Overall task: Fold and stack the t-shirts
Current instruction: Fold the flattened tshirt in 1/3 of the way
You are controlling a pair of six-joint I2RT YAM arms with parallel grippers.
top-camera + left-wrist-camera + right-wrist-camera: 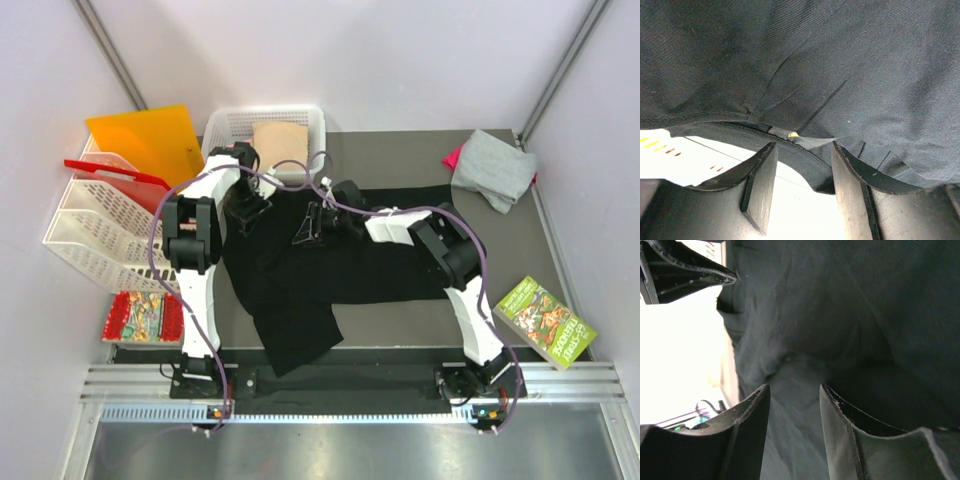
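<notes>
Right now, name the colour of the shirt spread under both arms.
The shirt is black; the top external view shows it best.

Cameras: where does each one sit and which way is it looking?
Top external: above and behind the bases, looking down at the table; left arm and right arm show.
Left wrist: on the left arm, facing the edge of the black t-shirt; its jaws show, apart.
Right wrist: on the right arm, close to the same cloth; its jaws show, apart.
Both wrist views share that shirt.

Lab cell: white walls (350,60), rail-mounted arms (200,290).
</notes>
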